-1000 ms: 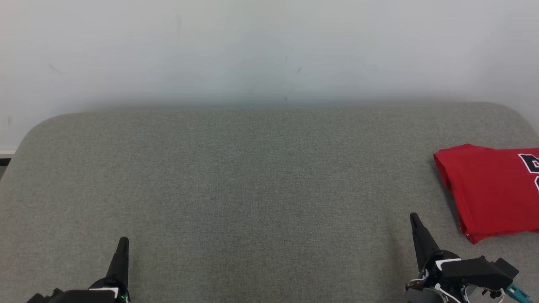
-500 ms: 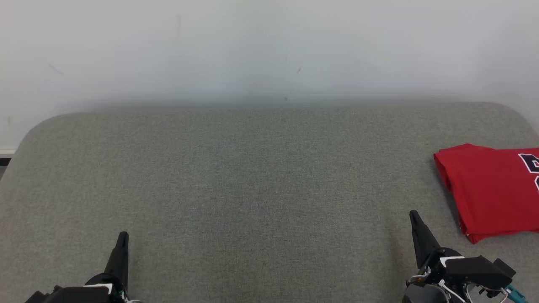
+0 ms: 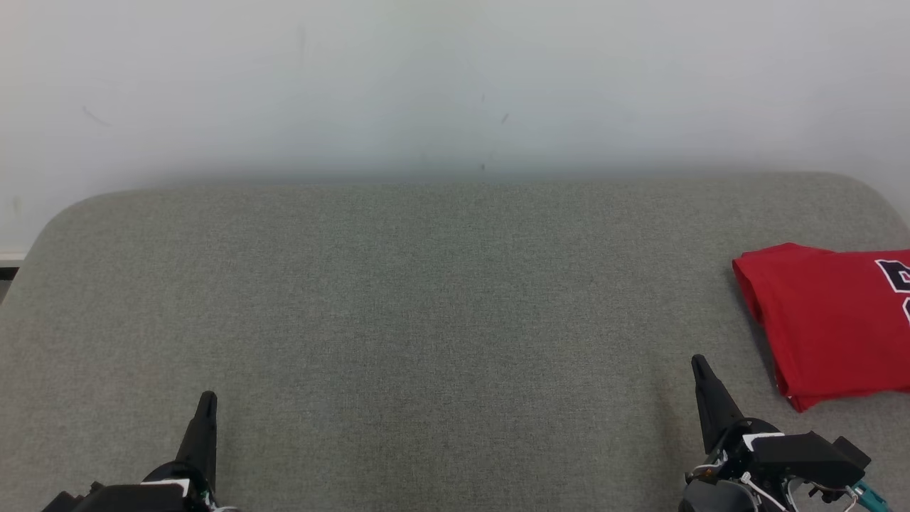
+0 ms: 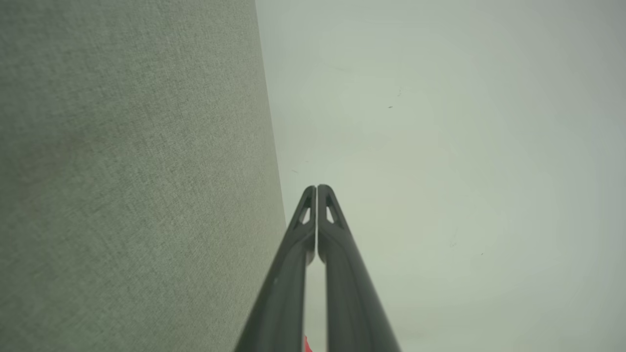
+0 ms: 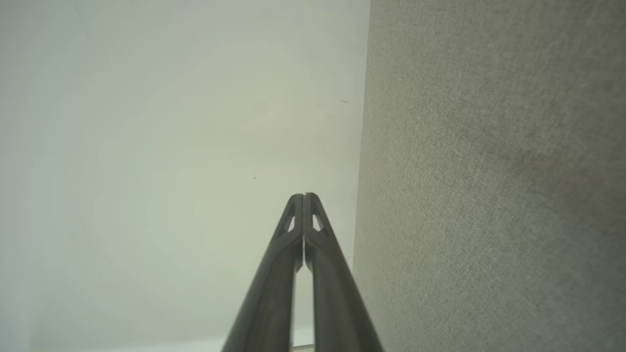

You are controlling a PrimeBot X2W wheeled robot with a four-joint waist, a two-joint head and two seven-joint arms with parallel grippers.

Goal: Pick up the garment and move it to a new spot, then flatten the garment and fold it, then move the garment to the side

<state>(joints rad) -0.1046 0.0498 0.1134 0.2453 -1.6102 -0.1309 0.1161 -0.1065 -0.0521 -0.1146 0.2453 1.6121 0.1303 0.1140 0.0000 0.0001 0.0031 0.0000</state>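
The garment [image 3: 832, 323] is a red shirt with dark lettering, folded flat at the right edge of the grey fabric surface [image 3: 441, 299] and partly cut off by the head view's border. My right gripper [image 3: 699, 363] is shut with nothing in it, low at the right, a short way left of and nearer than the garment. My left gripper [image 3: 207, 397] is shut and empty at the lower left, far from the garment. In the wrist views the left gripper [image 4: 317, 187] and right gripper [image 5: 303, 196] show their tips pressed together. A sliver of red [image 4: 306, 345] peeks beside the left fingers.
A pale wall [image 3: 455, 85] rises right behind the grey surface. The surface has rounded far corners, and its left edge drops off near a strip of floor [image 3: 8, 267]. A wide stretch of bare grey fabric lies between the two grippers.
Both grippers barely moved over the first half second, then stayed still. The garment has not moved.
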